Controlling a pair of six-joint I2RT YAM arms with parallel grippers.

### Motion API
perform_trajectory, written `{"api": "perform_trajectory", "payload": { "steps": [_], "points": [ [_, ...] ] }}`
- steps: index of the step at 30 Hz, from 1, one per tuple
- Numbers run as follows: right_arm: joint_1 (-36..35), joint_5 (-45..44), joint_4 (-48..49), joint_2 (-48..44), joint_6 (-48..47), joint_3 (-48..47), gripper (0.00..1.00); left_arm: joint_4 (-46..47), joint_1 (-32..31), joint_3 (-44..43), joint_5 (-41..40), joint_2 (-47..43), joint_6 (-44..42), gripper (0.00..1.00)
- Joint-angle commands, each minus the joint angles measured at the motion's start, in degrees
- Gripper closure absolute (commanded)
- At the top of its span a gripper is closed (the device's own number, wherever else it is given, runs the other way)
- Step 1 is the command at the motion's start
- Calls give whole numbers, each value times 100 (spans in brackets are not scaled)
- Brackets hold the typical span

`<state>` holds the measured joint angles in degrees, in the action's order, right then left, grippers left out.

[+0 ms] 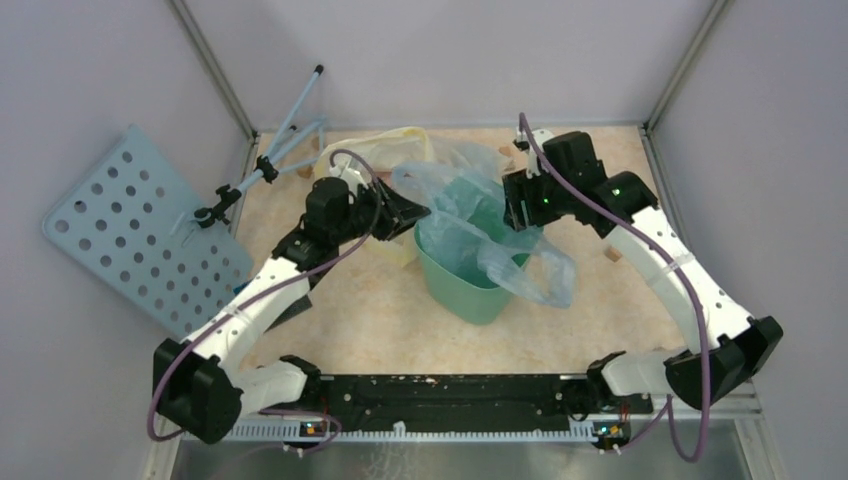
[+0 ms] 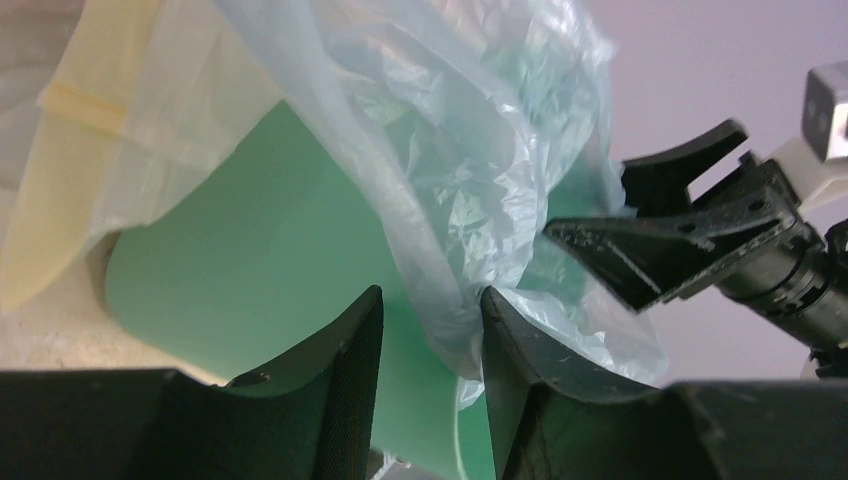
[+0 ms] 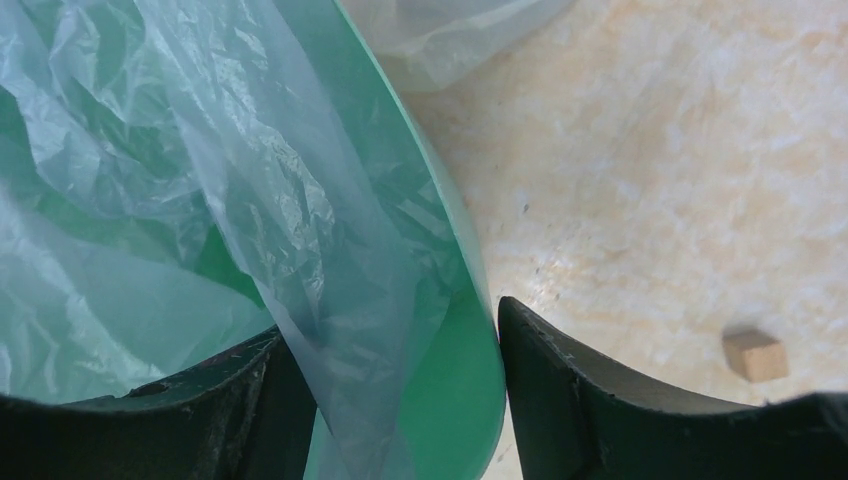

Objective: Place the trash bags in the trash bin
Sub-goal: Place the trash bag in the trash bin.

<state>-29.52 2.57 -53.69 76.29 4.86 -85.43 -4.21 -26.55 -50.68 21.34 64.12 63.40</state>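
The mint-green trash bin [image 1: 470, 285] stands mid-table. The pale-blue see-through trash bag [image 1: 535, 270] is draped into it, with crumpled folds spilling over the right rim. My left gripper [image 1: 418, 215] is at the bin's left rim. In the left wrist view the left gripper [image 2: 432, 292] is partly closed, and a fold of the bag [image 2: 450, 200] lies against one finger [image 2: 515, 345] in front of the bin wall [image 2: 250, 290]. My right gripper [image 1: 522, 222] is at the bin's far right rim. The right gripper [image 3: 390, 320] is open and straddles the rim [image 3: 470, 330] and the bag film [image 3: 300, 230].
A whitish bag with a yellow rim [image 1: 400, 140] lies behind the bin, against its left side [image 2: 90, 130]. A pale-blue perforated board [image 1: 130, 225] and a thin stand [image 1: 285, 135] lean at the left wall. Small wooden blocks [image 3: 755, 355] lie on the table to the right.
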Motion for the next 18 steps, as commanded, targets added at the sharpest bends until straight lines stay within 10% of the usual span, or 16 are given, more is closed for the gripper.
{"api": "perform_trajectory", "payload": {
  "steps": [1, 18],
  "points": [
    [-224, -11, -59, -589, 969, 379, 34, 729, 118, -539, 680, 579, -451, 54],
    [-898, -1225, -255, -1261, 1785, 553, 21, 211, 264, -1972, 254, 1456, -1524, 48]
  ]
}}
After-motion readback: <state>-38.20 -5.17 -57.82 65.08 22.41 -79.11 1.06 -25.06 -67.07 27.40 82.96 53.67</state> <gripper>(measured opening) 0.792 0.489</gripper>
